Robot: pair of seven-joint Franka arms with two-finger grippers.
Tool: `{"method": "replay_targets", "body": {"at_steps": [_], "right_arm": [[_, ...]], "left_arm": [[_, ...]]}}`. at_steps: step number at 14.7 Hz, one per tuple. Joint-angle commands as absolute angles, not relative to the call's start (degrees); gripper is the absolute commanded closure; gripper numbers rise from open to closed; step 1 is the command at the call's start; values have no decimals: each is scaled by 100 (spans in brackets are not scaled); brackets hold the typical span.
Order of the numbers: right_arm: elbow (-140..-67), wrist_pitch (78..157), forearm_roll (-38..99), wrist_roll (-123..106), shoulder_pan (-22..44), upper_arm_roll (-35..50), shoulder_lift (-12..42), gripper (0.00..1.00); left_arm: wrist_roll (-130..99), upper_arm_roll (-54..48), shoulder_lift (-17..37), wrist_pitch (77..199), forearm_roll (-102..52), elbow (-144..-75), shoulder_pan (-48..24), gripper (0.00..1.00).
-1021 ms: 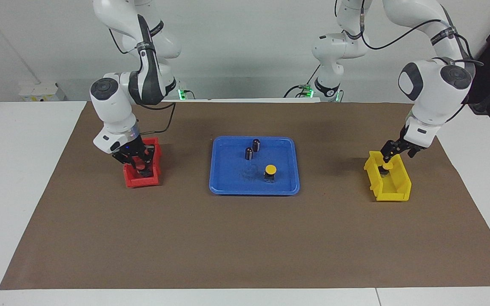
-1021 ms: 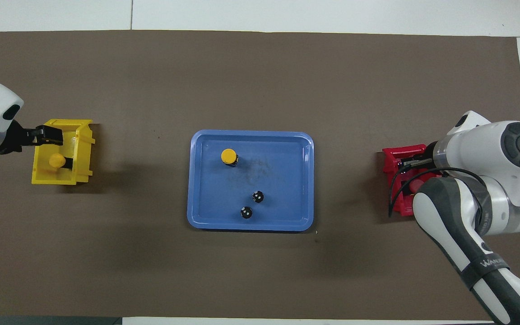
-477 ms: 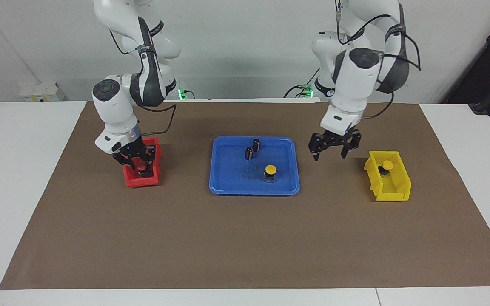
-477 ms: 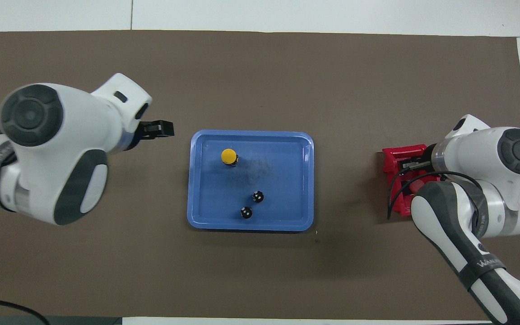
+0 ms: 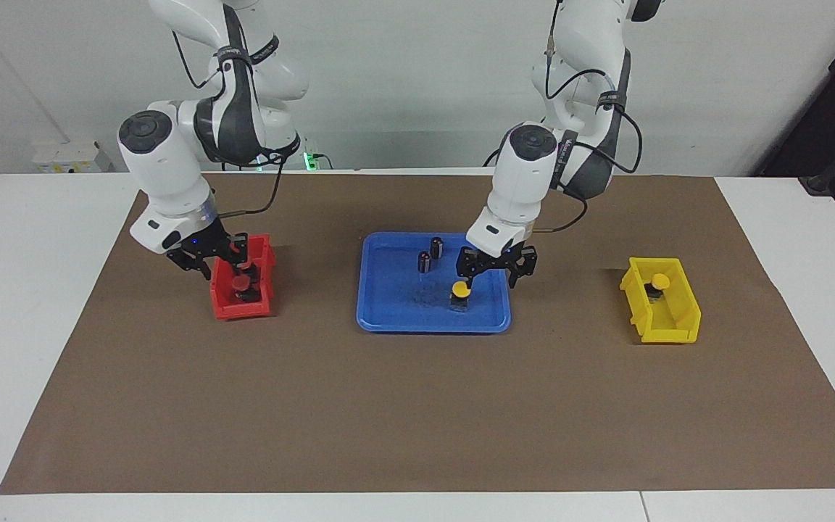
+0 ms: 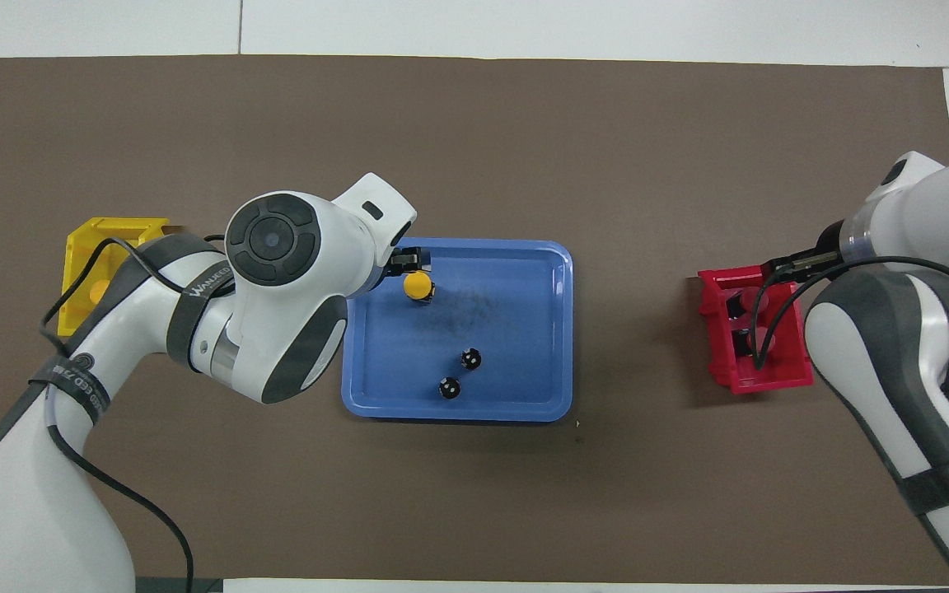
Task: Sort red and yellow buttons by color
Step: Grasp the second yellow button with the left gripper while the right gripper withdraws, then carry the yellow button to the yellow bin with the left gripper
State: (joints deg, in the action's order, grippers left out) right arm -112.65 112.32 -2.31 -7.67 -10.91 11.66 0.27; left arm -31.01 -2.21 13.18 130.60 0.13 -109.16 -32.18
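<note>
Left gripper (image 5: 489,274) had moved from near yellow bin (image 5: 660,301) to over blue tray (image 5: 433,283); fingers spread, just above yellow button (image 5: 461,290), not gripping it. Right gripper (image 5: 209,259) had risen from red bin (image 5: 243,288), fingers parted, empty.

Count: two yellow buttons, one on tray, second yellow button (image 5: 660,281) in yellow bin. Red bin held apparently two red buttons (image 5: 243,281), partly hidden. Two dark cylinders (image 5: 430,255) on tray, nearer robots than button.
</note>
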Motion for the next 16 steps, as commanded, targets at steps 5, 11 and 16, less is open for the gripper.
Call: {"method": "replay_targets", "body": {"at_steps": [5, 11, 16], "right_arm": [[-9415, 9055, -141, -932, -1432, 1047, -18, 0], [-9132, 8755, -220, -774, -1575, 871, 53, 0], [-9053, 8666, -176, -256, -1020, 414, 132, 0]], "left_arm": [[-3217, -123, 1846, 13140, -88, -10644, -3551, 9], [-3401, -123, 1846, 13000, -97, -10626, -3542, 98], [-3762, 113, 1987, 11016, -27, -9240, -3192, 99]]}}
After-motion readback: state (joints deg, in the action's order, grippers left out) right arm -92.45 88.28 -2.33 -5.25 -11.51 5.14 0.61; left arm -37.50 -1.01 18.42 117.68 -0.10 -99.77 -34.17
